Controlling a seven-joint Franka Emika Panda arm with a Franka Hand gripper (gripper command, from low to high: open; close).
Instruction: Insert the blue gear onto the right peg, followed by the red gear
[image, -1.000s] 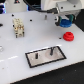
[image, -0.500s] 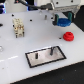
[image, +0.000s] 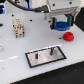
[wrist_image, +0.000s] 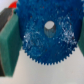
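- The gripper (image: 62, 25) holds the blue gear (wrist_image: 46, 34) between its fingers.
- The right peg (image: 50, 50) stands below it, toward the exterior view's left; the red gear (image: 68, 36) lies nearby.

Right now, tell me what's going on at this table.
A single robot arm has its gripper shut on the blue gear and holds it above the white table, toward the exterior view's right. The wrist view shows the same gear filling the frame between the fingers. The red gear lies on the table just below it. The grey plate with its two pegs sits nearer the camera, and the right peg is bare, so nothing is inserted yet.
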